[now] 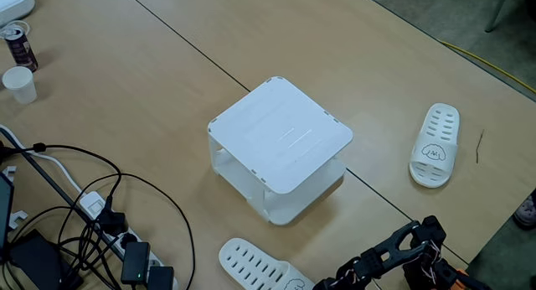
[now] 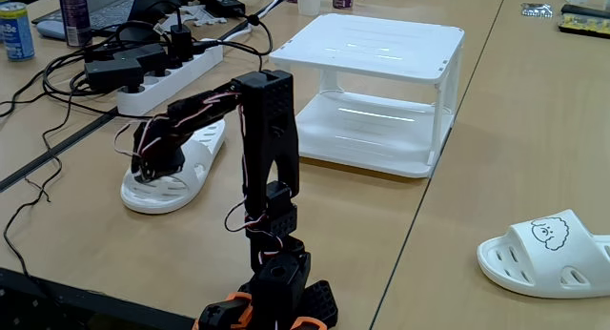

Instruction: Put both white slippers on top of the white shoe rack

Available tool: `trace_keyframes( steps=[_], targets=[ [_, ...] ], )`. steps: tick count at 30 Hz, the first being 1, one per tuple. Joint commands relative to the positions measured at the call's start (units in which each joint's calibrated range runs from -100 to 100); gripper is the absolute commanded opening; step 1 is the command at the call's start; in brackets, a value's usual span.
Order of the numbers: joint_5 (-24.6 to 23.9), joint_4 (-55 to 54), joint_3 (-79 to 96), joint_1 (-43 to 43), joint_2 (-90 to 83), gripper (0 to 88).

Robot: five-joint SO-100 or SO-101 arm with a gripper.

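Lying lengthwise, toe down-frame: far slipper (image 1: 435, 146).

Black arm with orange base clamp rises upright from the near tabletop edge in a fixed view, upper link vertical, forearm bent forward and down to the left of that view, loose wiring along it. Gripper (image 2: 148, 170) points downward, low, near tabletop level; fingers bunched and dark, gap between them not readable. In a fixed view from above the arm (image 1: 394, 255) enters at the bottom edge, elbow raised.
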Motion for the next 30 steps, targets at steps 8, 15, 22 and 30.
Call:
trace_keyframes(
  steps=[8, 15, 22, 30],
  targets=[
    [0.4, 0.2, -3.3, 4.5, 4.4, 0.7],
    [0.4, 0.2, 1.3, 9.6, 3.6, 0.7],
    [0.4, 0.2, 3.8, 13.3, 1.1, 0.7],
    [0.4, 0.2, 13.0, 19.8, -7.1, 0.7]
  ],
)
